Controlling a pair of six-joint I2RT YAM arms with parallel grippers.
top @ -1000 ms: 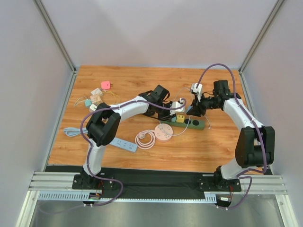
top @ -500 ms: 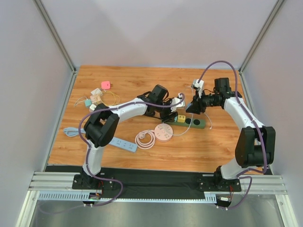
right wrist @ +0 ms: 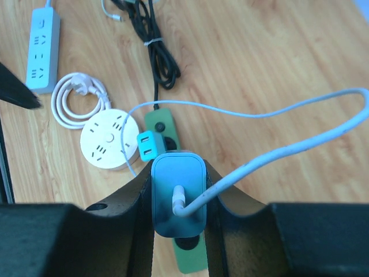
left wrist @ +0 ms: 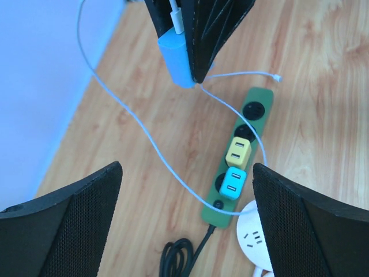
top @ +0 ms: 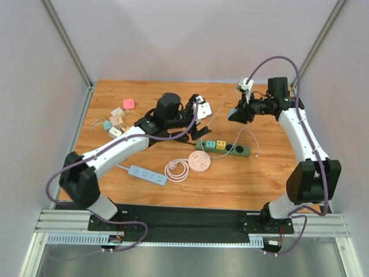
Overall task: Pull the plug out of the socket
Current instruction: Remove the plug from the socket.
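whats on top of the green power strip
On the green power strip a teal adapter and a yellow adapter sit plugged in side by side; two sockets beyond them are empty. A white cable crosses over it. The sockets under the adapters are covered.

We had the top cam up high and set back, looking down over the whole brown wooden tabletop (top: 259, 179). Both wrist cams sat closer, angled down, and all three caught the long dark-green plastic power strip (top: 233, 149) (left wrist: 251, 123) (right wrist: 160, 122).
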